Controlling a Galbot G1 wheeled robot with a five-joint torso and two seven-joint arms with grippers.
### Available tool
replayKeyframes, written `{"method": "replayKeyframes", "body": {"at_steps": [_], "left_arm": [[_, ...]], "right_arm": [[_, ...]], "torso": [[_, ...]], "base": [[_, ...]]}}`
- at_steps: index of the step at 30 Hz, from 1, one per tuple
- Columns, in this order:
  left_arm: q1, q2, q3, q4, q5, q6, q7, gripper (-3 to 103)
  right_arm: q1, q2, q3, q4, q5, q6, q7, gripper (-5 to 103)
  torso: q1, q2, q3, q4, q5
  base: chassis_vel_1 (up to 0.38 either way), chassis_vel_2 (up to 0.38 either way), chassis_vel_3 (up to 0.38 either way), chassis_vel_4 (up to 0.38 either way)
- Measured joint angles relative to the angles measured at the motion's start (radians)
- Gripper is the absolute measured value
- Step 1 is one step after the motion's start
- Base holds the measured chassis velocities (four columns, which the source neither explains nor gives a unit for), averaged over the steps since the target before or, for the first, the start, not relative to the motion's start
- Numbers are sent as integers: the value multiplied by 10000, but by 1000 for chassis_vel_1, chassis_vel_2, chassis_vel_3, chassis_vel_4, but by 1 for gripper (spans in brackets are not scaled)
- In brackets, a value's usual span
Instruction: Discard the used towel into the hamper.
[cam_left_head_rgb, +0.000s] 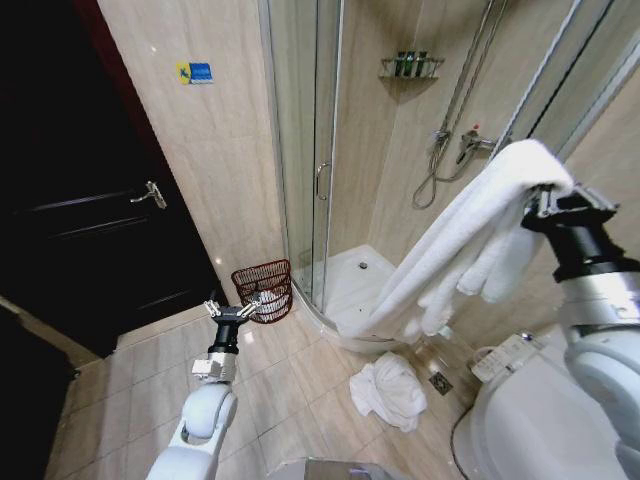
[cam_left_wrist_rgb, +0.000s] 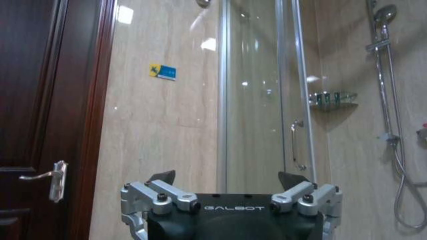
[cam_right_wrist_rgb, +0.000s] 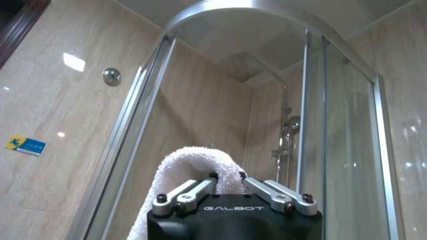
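Two towels are in sight. One long white towel (cam_left_head_rgb: 470, 240) hangs from the right gripper (cam_left_head_rgb: 548, 205), which is raised high on the right of the scene; its fingers are clenched on a fold at the towel's top, and the cloth drapes down and leftward in several thick folds, its lowest end reaching the raised edge of the shower tray (cam_left_head_rgb: 350, 285). In the right wrist view the same towel (cam_right_wrist_rgb: 193, 167) arches up between the two fingers (cam_right_wrist_rgb: 183, 192) that pinch it. The second towel (cam_left_head_rgb: 390, 390), also white, lies crumpled in a heap on the tiled floor (cam_left_head_rgb: 290, 380), near the toilet (cam_left_head_rgb: 530, 420) at the lower right.

One hamper (cam_left_head_rgb: 264, 288), a reddish-brown wire basket, stands on the floor far and left of centre, just beside the glass shower door (cam_left_head_rgb: 305, 150) and near the dark wooden door (cam_left_head_rgb: 90, 200). Something pale seems to lie inside it, though it is too small to tell what.

The left gripper (cam_left_head_rgb: 238, 306) is held out low at left of centre, its arm reaching forward from the near edge, and in the head view it overlaps the hamper's near rim; whether it touches cannot be told. In the left wrist view its two fingers (cam_left_wrist_rgb: 163, 177) stand spread wide apart with nothing between them, facing the wall and the shower door handle (cam_left_wrist_rgb: 295, 145).

On the far wall, one blue-and-yellow sticker (cam_left_head_rgb: 195, 72) sits high.
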Motion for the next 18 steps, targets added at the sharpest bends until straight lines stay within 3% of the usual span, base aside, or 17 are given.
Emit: {"method": "replayKeyframes", "body": {"at_steps": [3,5,6,9,10,12,13,15,18], "left_arm": [[-9,31,1,-25,-1,36,8,100],[-124,43,8,-37,-2,151,34,100],[-124,43,8,-37,-2,151,34,100],[-294,-10,36,-21,-6,237,51,100],[-294,-10,36,-21,-6,237,51,100],[-296,-47,105,14,6,241,70,100],[-296,-47,105,14,6,241,70,100],[-223,-55,153,15,26,232,93,100],[-197,-63,159,15,29,220,100,100]], "right_arm": [[204,-129,111,-253,-84,-22,-174,3],[672,-935,677,-761,372,-100,-85,3],[672,-935,677,-761,372,-100,-85,3],[1304,-2623,1655,-1193,1689,-261,204,3],[1304,-2623,1655,-1193,1689,-261,204,3],[1417,-3699,2591,-1368,2425,-280,190,3],[1417,-3699,2591,-1368,2425,-280,190,3],[1440,-4743,3537,-1662,3309,-301,403,3],[1465,-5264,4034,-1987,3708,-302,454,3]], "torso": [[-1,0,0,-1,3],[0,0,0,4,-1],[0,0,0,4,-1],[1,0,0,4,-9],[1,0,0,4,-9],[2,-1,1,2,-5],[2,-1,1,2,-5],[1,0,0,-1,-9],[0,1,-1,1,-7]], "base": [[0,0,0,0],[0,0,0,0],[0,0,0,0],[0,0,0,0],[0,0,0,0],[0,0,0,0],[0,0,0,0],[0,0,0,0],[0,0,0,0]]}}
